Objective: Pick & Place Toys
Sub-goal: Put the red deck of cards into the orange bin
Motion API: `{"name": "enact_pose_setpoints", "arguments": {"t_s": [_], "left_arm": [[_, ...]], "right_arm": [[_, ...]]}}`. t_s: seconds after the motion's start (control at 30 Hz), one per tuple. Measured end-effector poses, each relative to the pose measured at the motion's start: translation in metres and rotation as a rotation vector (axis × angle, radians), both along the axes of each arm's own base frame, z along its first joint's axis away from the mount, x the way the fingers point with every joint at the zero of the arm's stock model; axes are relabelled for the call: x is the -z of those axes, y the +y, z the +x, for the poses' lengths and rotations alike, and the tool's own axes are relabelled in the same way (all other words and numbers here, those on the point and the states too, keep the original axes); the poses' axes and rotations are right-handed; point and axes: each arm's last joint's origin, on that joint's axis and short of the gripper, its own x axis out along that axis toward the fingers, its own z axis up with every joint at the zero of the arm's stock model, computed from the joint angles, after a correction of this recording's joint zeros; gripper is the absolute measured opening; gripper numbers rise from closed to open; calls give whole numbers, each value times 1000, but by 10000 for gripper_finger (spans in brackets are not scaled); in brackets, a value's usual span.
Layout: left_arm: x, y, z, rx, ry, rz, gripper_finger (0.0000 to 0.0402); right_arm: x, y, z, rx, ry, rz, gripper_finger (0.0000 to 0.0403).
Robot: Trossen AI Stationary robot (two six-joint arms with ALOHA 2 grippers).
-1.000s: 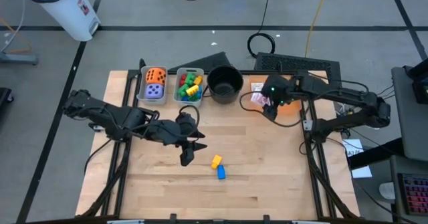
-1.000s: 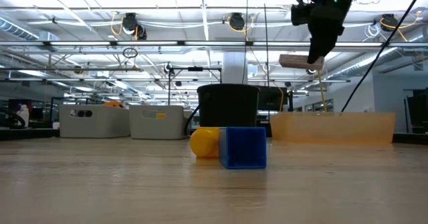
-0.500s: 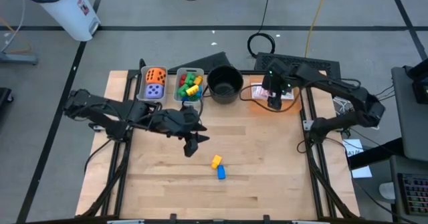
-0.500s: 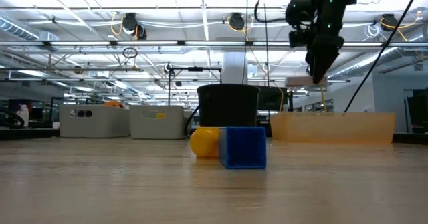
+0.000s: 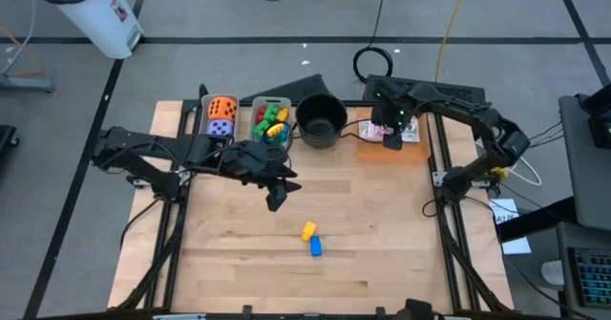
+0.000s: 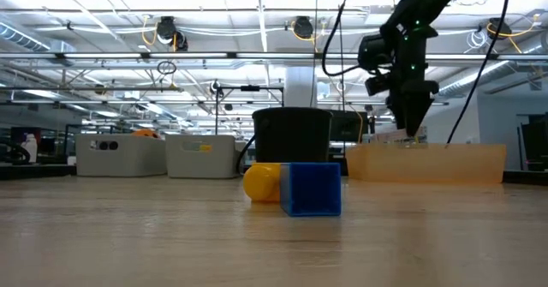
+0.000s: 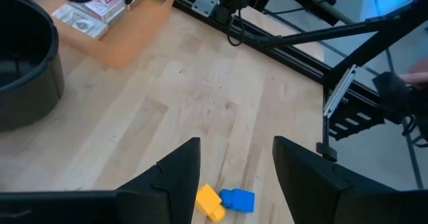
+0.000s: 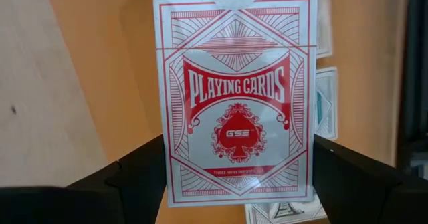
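Dice, most blocks already in bins; yellow block (image 5: 308, 230) and blue block (image 5: 316, 247) left beyond black pot (image 5: 321, 119); right pincer (image 5: 392, 139) pinched card pack (image 8: 235, 97) over orange tray (image 5: 374, 151); left pincer (image 7: 235, 177) spread, empty.

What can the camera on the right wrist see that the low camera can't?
Only the right wrist view shows the playing cards box up close, with its red print readable, between the right gripper's fingers. Only the low view shows the blue block, the yellow block and the black pot. Both show the orange tray.
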Motion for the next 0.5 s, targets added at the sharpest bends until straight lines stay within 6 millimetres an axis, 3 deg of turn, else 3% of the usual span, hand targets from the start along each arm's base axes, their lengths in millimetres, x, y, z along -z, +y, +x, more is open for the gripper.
{"name": "enact_pose_setpoints", "arguments": {"t_s": [0.27, 0.5], "left_arm": [[0, 2, 0, 8, 1, 3, 191], [0, 2, 0, 14, 1, 11, 191]], "right_arm": [[13, 0, 8, -55, 16, 7, 305], [30, 13, 12, -100, 61, -25, 305]]}}
